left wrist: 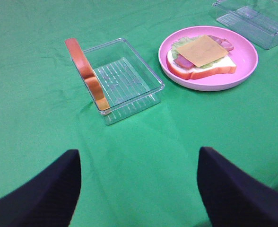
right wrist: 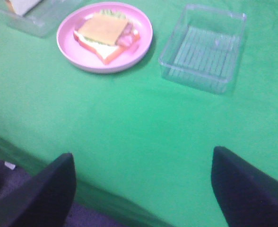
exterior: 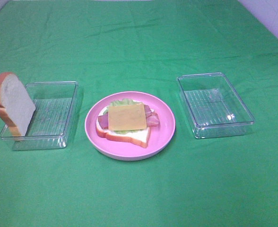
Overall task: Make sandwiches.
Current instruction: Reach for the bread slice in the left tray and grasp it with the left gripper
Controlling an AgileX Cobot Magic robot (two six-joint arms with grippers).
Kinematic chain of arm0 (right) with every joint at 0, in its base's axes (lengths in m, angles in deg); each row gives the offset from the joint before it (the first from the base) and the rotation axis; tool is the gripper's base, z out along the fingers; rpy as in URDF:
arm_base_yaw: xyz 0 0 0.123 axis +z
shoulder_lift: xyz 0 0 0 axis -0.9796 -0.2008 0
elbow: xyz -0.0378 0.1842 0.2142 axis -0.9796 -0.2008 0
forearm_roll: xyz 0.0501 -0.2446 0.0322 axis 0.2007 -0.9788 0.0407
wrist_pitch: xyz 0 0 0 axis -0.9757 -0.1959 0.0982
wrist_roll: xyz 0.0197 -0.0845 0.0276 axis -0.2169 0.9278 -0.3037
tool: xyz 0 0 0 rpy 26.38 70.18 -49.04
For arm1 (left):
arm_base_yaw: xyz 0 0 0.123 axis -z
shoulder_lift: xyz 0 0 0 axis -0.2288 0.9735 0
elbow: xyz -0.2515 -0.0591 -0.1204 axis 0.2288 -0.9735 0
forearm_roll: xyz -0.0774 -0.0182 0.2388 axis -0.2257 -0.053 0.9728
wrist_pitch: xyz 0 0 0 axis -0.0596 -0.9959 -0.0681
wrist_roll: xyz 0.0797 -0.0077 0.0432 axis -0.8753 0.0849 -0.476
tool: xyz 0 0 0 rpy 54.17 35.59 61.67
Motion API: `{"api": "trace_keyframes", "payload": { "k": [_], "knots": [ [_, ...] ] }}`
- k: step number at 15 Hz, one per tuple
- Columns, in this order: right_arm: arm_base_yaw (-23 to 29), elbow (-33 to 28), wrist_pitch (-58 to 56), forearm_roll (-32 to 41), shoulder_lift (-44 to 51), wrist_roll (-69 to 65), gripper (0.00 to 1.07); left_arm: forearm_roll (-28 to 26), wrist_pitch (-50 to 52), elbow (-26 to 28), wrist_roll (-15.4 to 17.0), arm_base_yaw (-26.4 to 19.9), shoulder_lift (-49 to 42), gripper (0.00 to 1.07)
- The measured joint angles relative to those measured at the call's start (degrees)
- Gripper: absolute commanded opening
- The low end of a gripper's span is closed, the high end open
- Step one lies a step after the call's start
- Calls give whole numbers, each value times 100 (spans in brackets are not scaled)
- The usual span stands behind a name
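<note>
An open-faced sandwich (exterior: 126,120) lies on the round pink plate (exterior: 166,126) in the middle of the green cloth: a bread slice, lettuce, bacon and a square cheese slice (exterior: 126,117) on top. A second bread slice (exterior: 12,103) stands on edge, leaning on the left end of the left clear box (exterior: 51,118). Neither gripper shows in the high view. My left gripper (left wrist: 139,189) is open over bare cloth, well short of that box (left wrist: 129,80) and bread (left wrist: 86,73). My right gripper (right wrist: 143,189) is open near the table's front edge, holding nothing.
A second clear box (exterior: 215,101) stands to the right of the plate with nothing in it, also seen as the box (right wrist: 203,47) in the right wrist view. The cloth's front edge (right wrist: 82,198) drops off just below the right gripper.
</note>
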Motion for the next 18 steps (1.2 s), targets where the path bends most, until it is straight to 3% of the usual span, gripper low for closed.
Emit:
{"api": "trace_keyframes", "payload": {
  "k": [2, 4, 9, 11, 14, 15, 18],
  "knots": [
    [0, -115, 103, 92, 97, 92, 75, -40, 17, 63, 11, 0, 6, 67],
    [0, -212, 298, 201, 97, 275, 75, -6, 63, 269, 241, 0, 338, 67],
    [0, -286, 407, 223, 97, 493, 75, 584, 74, 1008, 1839, 0, 2538, 67],
    [0, -286, 407, 223, 97, 493, 75, 871, 69, 1364, 2189, 0, 3295, 67],
    [0, -286, 407, 223, 97, 493, 75, 1409, -115, 2206, 2326, 0, 4761, 67],
    [0, -286, 407, 223, 97, 493, 75, 1730, -350, 2934, 2315, 0, 5764, 67],
    [0, -286, 407, 223, 97, 493, 75, 1896, -435, 3684, 2194, -46, 6864, 67]
  ]
}}
